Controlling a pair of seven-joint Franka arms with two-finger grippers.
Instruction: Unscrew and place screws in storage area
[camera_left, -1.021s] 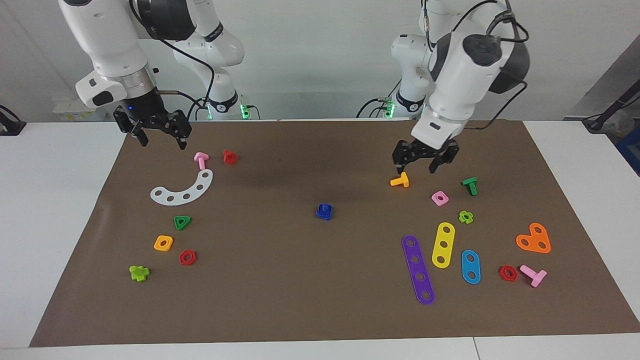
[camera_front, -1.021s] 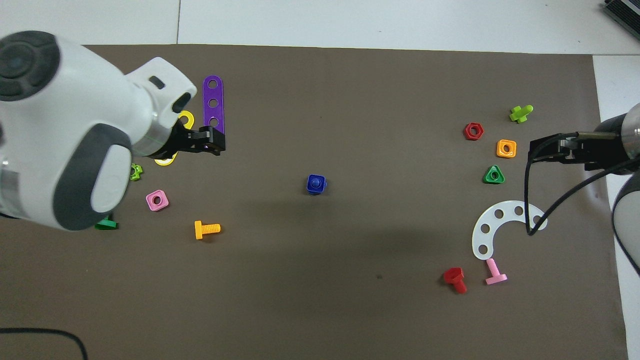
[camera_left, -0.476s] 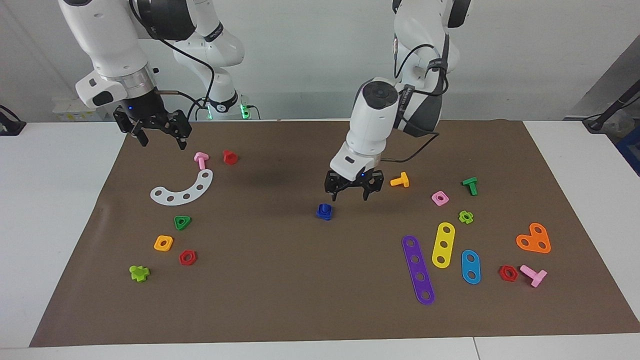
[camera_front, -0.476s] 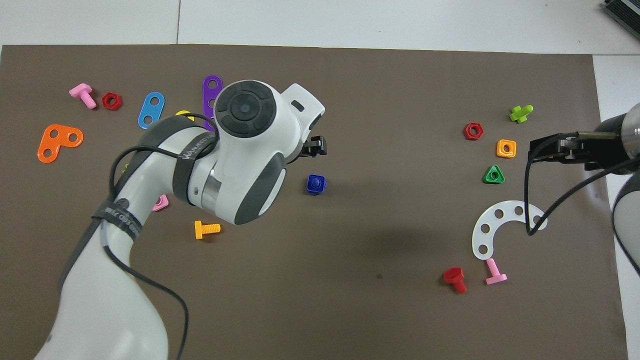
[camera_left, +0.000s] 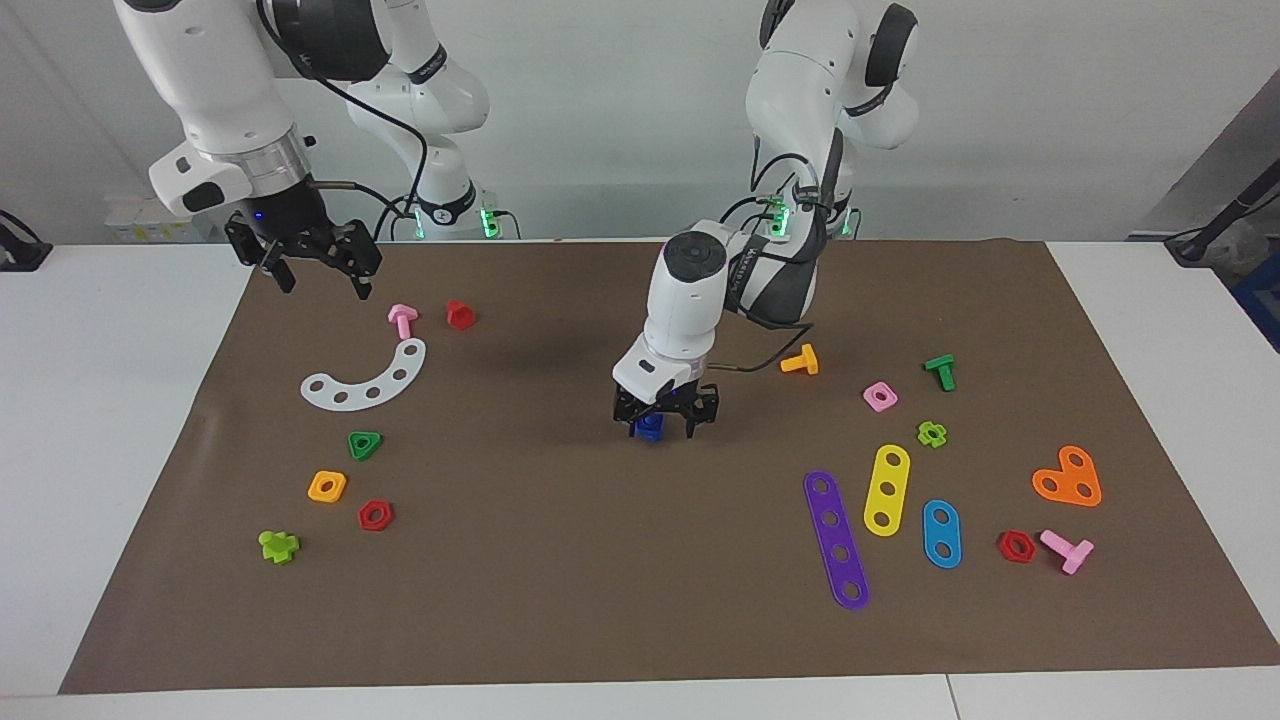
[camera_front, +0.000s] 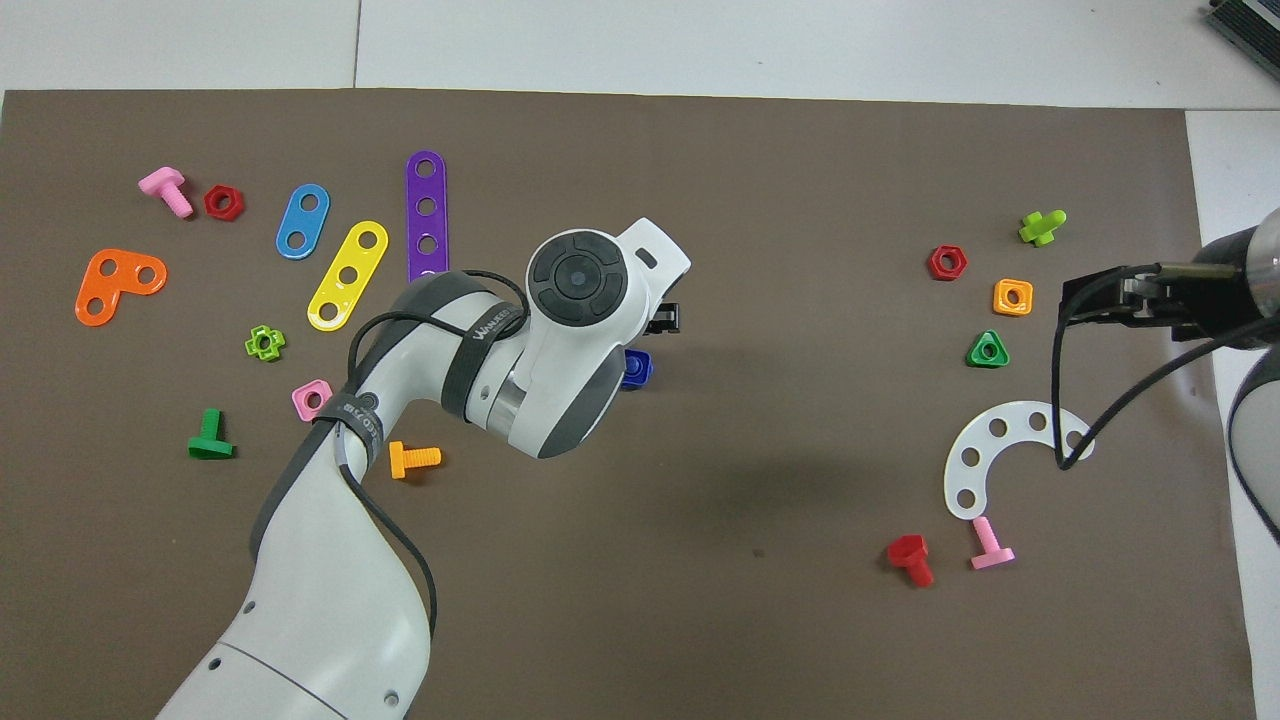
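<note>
we begin at the right arm's end of the table. the right gripper (camera_left: 322, 283) hangs over the corner of the brown mat (camera_left: 560, 600) closest to the robots, fingers spread wide, with nothing between them; this arm waits. just beside it on the mat lie a pink bolt (camera_left: 402, 320) and a red bolt (camera_left: 459, 314), then a white curved strip (camera_left: 366, 380) with holes. farther from the robots we see a green triangular nut (camera_left: 364, 444), an orange square nut (camera_left: 327, 486), a red hex nut (camera_left: 375, 515) and a lime piece (camera_left: 278, 546).

in the middle of the mat, the left gripper (camera_left: 662, 425) is low over the dark-blue screw (camera_left: 650, 429). its fingers are apart. we cannot tell if they touch the screw. the screw sits on the mat, well apart from all other pieces; from overhead only its edge (camera_front: 637, 368) shows beside the arm.

toward the left arm's end lie an orange bolt (camera_left: 800, 361), a pink square nut (camera_left: 879, 397), a green bolt (camera_left: 940, 371), a purple strip (camera_left: 836, 539), a yellow strip (camera_left: 886, 489), a blue strip (camera_left: 941, 533) and an orange heart-shaped plate (camera_left: 1068, 477).
</note>
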